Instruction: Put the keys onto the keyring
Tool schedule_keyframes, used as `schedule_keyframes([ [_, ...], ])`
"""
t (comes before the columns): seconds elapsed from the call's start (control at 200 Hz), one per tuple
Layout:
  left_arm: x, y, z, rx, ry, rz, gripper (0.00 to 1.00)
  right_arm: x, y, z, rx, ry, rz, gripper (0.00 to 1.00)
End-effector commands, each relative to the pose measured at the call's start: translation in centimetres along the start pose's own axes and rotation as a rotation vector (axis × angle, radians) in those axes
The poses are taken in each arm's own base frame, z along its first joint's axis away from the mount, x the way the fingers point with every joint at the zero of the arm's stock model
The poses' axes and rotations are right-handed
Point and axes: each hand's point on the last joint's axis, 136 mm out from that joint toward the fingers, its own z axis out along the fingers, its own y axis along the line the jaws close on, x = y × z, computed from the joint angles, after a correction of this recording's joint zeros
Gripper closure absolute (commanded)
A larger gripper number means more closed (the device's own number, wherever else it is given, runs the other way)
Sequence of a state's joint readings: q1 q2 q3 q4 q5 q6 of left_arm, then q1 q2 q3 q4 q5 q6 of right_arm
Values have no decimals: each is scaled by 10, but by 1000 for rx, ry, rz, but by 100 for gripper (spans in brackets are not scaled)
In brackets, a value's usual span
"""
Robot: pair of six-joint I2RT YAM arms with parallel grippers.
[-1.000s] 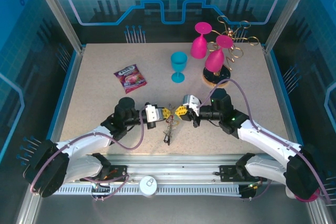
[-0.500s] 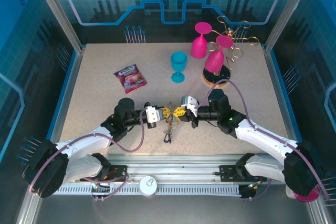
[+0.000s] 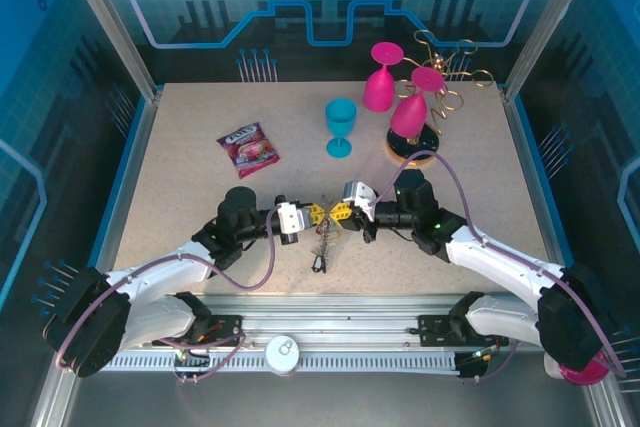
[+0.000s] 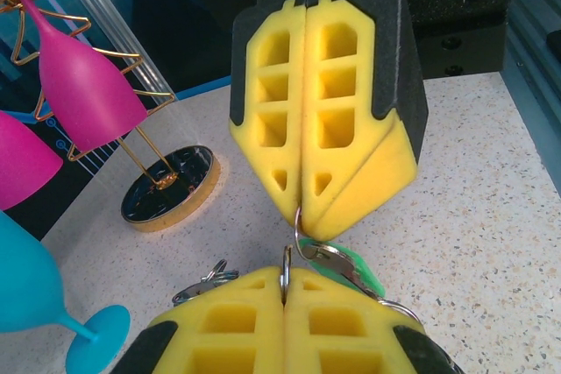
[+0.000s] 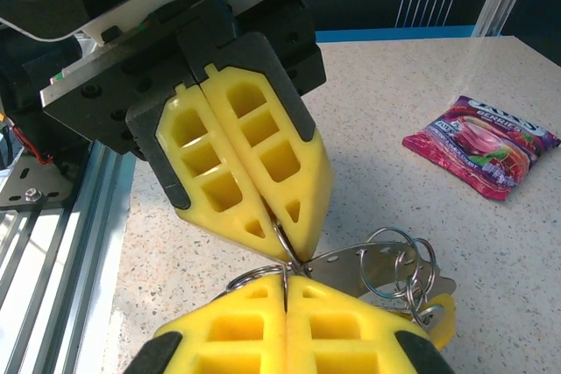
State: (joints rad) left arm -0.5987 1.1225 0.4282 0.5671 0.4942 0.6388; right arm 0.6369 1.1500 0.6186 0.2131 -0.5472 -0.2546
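Note:
Both grippers meet tip to tip over the middle of the table. My left gripper (image 3: 316,215) (image 4: 286,276) is shut on a thin wire ring of the keyring (image 4: 286,262), which stands edge-on between its yellow pads. My right gripper (image 3: 342,213) (image 5: 286,279) is shut on a small split ring carrying a green-headed key (image 4: 358,267). Several linked rings (image 5: 396,260), a punched metal tag and a yellow key head (image 5: 441,315) dangle beside the tips. The bunch of keys (image 3: 321,245) hangs below the grippers towards the table.
A snack packet (image 3: 248,147) (image 5: 480,144) lies at the back left. A teal goblet (image 3: 340,127) stands behind the grippers. Two pink goblets (image 3: 380,77) hang on the gold wire rack (image 3: 455,75) with its round base (image 4: 168,186) at the back right.
My right gripper has edged slightly left, closing in on the left gripper's tips. The left arm and the hanging keys stay where they were.

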Motion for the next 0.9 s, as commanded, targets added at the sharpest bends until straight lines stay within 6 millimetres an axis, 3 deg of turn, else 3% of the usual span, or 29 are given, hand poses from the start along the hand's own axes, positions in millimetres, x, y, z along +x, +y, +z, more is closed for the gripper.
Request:
schedule_keyframes([
  [0.0,-19,3,-3,-11,-60,66,100,-13,-4,3,24,-34,-22,100],
  [0.585,-19,2,-3,-5,-58,66,100,-17,-10,4,59,-61,-16,100],
  [0.896,-22,4,-4,-18,-66,83,100,-9,-35,3,192,-8,55,100],
])
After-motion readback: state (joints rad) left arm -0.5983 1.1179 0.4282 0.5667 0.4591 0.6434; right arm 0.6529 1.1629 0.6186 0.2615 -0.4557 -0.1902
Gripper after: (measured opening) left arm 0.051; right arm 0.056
